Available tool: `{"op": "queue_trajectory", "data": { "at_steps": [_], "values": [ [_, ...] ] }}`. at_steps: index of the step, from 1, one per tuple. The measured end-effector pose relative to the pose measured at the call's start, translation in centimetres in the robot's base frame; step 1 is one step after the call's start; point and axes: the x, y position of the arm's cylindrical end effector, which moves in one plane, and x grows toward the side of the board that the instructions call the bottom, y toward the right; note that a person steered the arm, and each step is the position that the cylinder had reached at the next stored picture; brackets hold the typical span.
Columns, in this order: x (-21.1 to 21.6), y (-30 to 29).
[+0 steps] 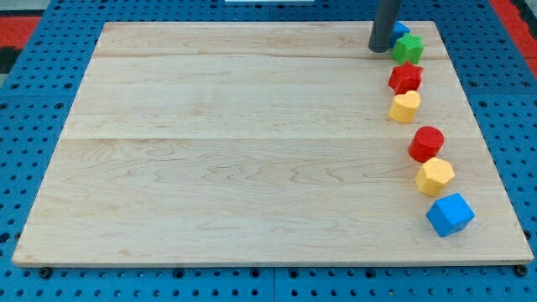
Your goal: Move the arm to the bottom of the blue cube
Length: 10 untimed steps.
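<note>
The blue cube (pixel 450 214) lies near the board's lower right corner, at the bottom of a column of blocks. My tip (pixel 380 49) is at the view's top right, far above the blue cube, just left of a green block (pixel 409 49). A small blue block (pixel 401 29) is partly hidden behind the rod. Going down the column, I see a red star-like block (pixel 405 77), a yellow heart-like block (pixel 404 106), a red round block (pixel 426 143) and a yellow hexagon block (pixel 435 176) right above the blue cube.
The wooden board (pixel 235 151) rests on a blue perforated surface (pixel 25 168). All blocks stand in one column along the board's right side. The board's right edge runs close to the blue cube.
</note>
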Motion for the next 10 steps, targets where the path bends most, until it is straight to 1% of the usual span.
{"op": "queue_trajectory", "data": {
  "at_steps": [1, 2, 3, 4, 5, 6, 7, 8, 9, 10],
  "values": [
    [-1.9, 0.0],
    [-2.8, 0.0],
    [-3.4, -3.3],
    [-5.8, -7.8],
    [-6.1, -11.1],
    [-6.0, -18.6],
    [-3.6, -25.5],
    [1.3, -30.5],
    [3.9, -32.0],
    [3.9, -32.0]
  ]
}}
